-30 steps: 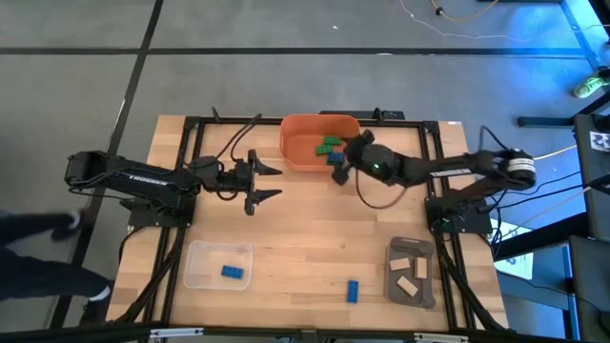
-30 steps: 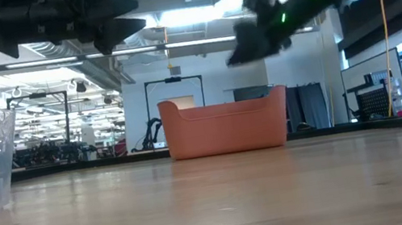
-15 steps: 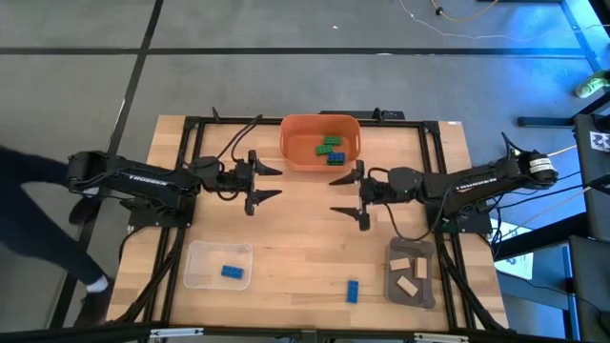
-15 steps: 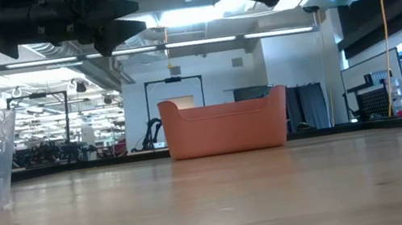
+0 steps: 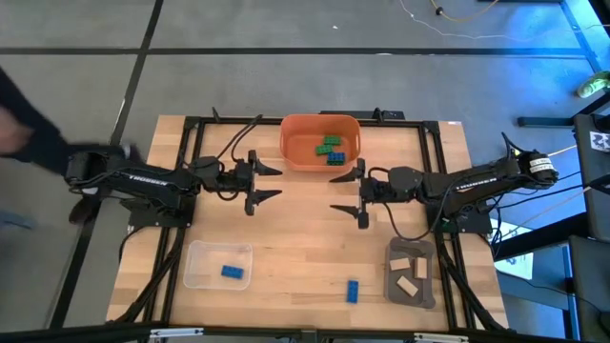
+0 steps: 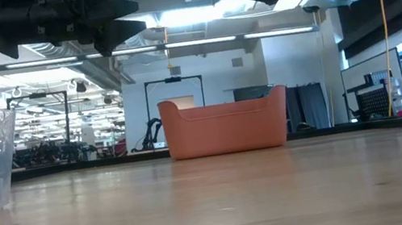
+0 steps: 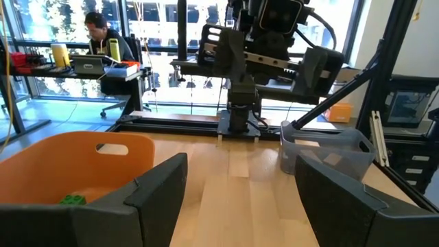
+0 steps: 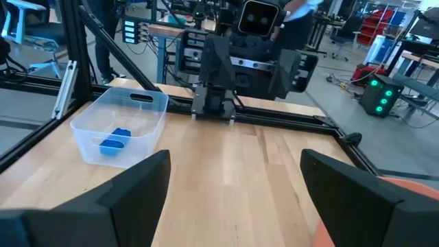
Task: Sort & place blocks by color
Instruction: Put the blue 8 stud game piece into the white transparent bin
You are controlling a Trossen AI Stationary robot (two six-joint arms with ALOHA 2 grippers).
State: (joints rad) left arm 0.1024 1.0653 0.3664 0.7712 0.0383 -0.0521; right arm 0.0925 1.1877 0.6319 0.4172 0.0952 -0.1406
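Green and blue blocks (image 5: 330,147) lie in the orange bin (image 5: 295,152) at the table's far edge. One blue block (image 5: 232,272) sits in the clear tray (image 5: 195,276), and another blue block (image 5: 352,291) lies on the bare table near the near edge. Tan blocks (image 5: 408,284) lie in the grey tray (image 5: 393,250). My left gripper (image 5: 280,182) hovers open, left of the table's middle. My right gripper (image 5: 333,193) hovers open opposite it, just near of the bin. Both hold nothing. The right wrist view shows the clear tray's blue block (image 8: 113,143).
Black frame rails run along the table's left, right and far sides. Bare wood lies between the two grippers and the near trays. A person's blurred dark sleeve (image 5: 29,124) shows off the table's left. In the low view the bin (image 6: 226,123) stands far behind open tabletop.
My right gripper drew back from over the orange bin toward the table's middle, swung round to face my left gripper, and has held still for the last half second. A person moved past the table's left side.
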